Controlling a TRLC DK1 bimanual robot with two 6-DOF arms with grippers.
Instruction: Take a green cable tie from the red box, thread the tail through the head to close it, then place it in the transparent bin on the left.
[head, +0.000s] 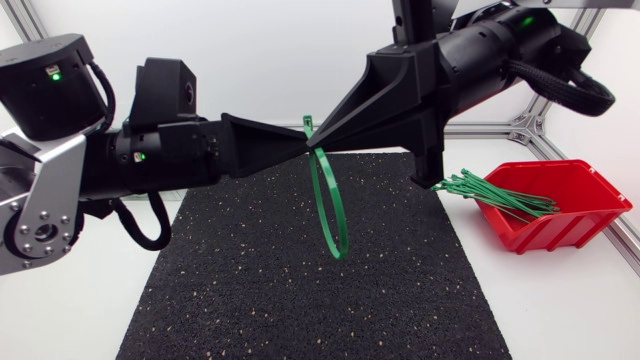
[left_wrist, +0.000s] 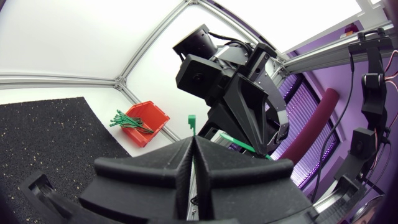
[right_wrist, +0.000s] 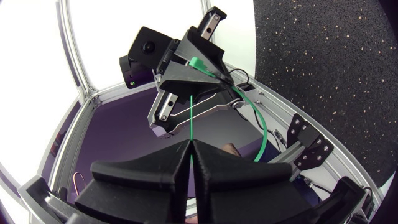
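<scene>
The green cable tie (head: 331, 208) hangs as a closed loop above the black mat (head: 300, 290), held between both grippers at mid-table. My left gripper (head: 303, 149) is shut on the tie just below its head (left_wrist: 192, 119), which pokes out above the fingertips. My right gripper (head: 320, 139) meets it tip to tip and is shut on the tail (right_wrist: 191, 118), a thin green line running from its fingers to the left gripper (right_wrist: 194, 70). The loop (right_wrist: 263, 127) curves off to one side. The red box (head: 562, 203) at the right holds several green ties (head: 495, 194).
The red box (left_wrist: 147, 122) with its ties shows beyond my left gripper (left_wrist: 193, 139). Aluminium frame rails (head: 480, 128) run along the table's back edge. No transparent bin shows in any view.
</scene>
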